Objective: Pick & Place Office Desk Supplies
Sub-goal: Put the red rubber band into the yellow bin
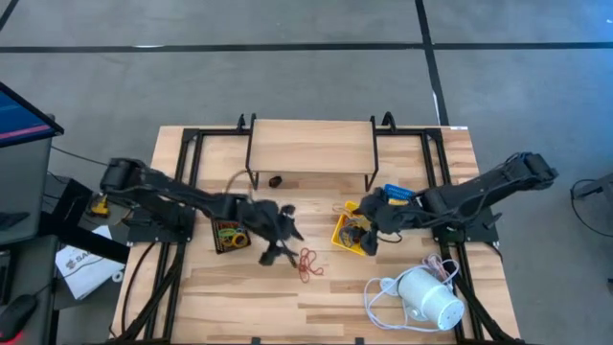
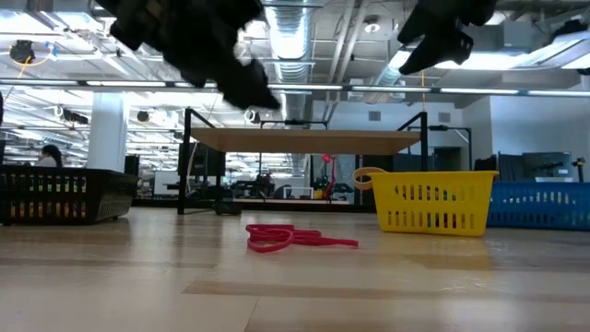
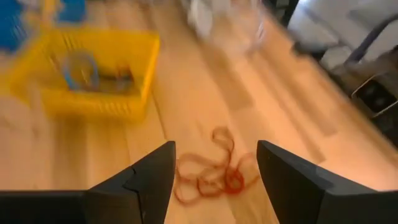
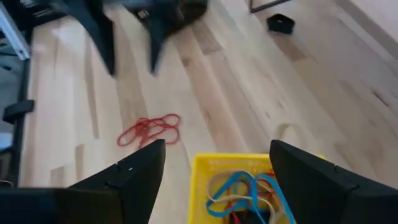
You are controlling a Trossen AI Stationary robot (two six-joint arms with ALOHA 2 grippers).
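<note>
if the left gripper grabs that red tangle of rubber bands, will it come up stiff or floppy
Probably floppy: the red rubber bands lie as thin, limp, flat loops. Being tangled, they would likely lift together and dangle. The open left gripper may slip over such low strands.

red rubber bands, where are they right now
In the high view the red rubber bands lie loose on the table near its middle, just right of the left pincer and left of the yellow tray.
</note>
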